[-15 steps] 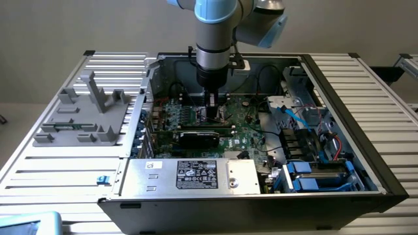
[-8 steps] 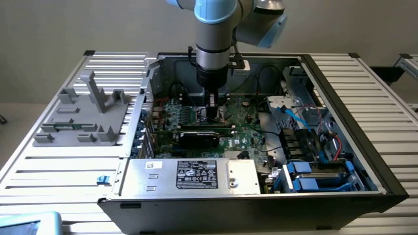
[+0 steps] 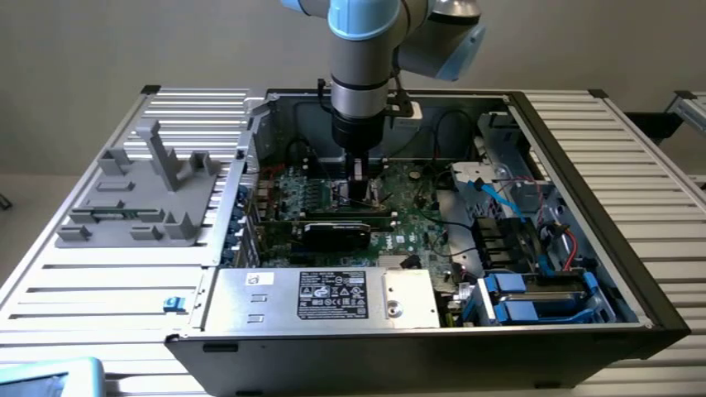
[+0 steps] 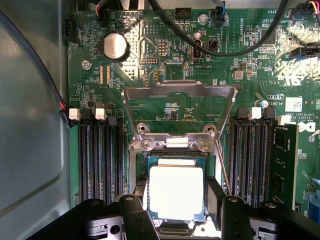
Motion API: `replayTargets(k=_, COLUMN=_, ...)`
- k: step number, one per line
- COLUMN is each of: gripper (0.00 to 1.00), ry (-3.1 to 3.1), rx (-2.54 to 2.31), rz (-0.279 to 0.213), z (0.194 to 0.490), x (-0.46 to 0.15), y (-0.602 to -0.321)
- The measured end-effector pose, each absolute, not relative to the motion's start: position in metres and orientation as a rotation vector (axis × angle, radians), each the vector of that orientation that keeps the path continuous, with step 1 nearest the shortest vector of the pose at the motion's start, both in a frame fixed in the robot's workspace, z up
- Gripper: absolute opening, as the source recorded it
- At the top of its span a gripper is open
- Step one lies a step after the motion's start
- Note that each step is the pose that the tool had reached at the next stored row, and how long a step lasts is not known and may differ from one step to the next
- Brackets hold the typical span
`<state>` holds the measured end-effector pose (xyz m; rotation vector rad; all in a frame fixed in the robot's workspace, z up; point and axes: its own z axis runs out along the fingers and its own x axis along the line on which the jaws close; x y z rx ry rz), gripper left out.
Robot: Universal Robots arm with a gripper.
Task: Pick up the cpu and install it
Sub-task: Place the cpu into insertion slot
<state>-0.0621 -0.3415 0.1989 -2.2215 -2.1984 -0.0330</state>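
Silver-grey tubular arm point(image 3: 359, 70), pale blue joint caps point(image 3: 364, 16), black wrist section point(image 3: 355, 132), black claw point(image 4: 177, 200) with matte rounded fingers point(image 4: 136, 217)

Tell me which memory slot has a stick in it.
The slot farthest from the cpu in the bank near the white sticker: a green module fills it; the others are bare black channels.

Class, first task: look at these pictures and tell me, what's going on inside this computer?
A robot arm hangs inside the open computer case, with its hand low over the motherboard. The cpu lies at the socket, right under the hand, and the socket's metal frame is flipped open. Whether the chip is fully seated or gripped cannot be told.
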Motion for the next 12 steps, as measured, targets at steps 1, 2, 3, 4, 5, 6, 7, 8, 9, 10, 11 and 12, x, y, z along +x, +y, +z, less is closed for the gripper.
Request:
replayTargets(k=1, gripper=0.55, ry=-2.198, rx=-2.222, rz=-0.033, z=0.1989, x=-0.0621, y=-0.3415)
replayTargets(k=2, gripper=0.55, ry=-2.197, rx=-2.223, rz=-0.033, z=0.1989, x=-0.0622, y=-0.3414)
replayTargets(k=3, gripper=0.55, ry=-2.197, rx=-2.223, rz=-0.033, z=0.1988, x=-0.0622, y=-0.3414)
replayTargets(k=4, gripper=0.55, ry=-2.195, rx=-2.224, rz=-0.034, z=0.1988, x=-0.0623, y=-0.3414)
replayTargets(k=5, gripper=0.55, ry=-2.194, rx=-2.225, rz=-0.034, z=0.1988, x=-0.0624, y=-0.3414)
replayTargets(k=6, gripper=0.55, ry=-2.194, rx=-2.226, rz=-0.034, z=0.1988, x=-0.0624, y=-0.3414)
replayTargets(k=7, gripper=0.55, ry=-2.194, rx=-2.226, rz=-0.034, z=0.1989, x=-0.0625, y=-0.3415)
replayTargets(k=8, gripper=0.55, ry=-2.194, rx=-2.226, rz=-0.034, z=0.1989, x=-0.0625, y=-0.3415)
replayTargets(k=9, gripper=0.55, ry=-2.194, rx=-2.226, rz=-0.034, z=0.1988, x=-0.0625, y=-0.3415)
replayTargets(k=10, gripper=0.55, ry=-2.194, rx=-2.226, rz=-0.034, z=0.1988, x=-0.0625, y=-0.3415)
replayTargets(k=11, gripper=0.55, ry=-2.193, rx=-2.226, rz=-0.034, z=0.1988, x=-0.0625, y=-0.3415)
replayTargets(k=12, gripper=0.55, ry=-2.193, rx=-2.226, rz=-0.034, z=0.1988, x=-0.0625, y=-0.3416)
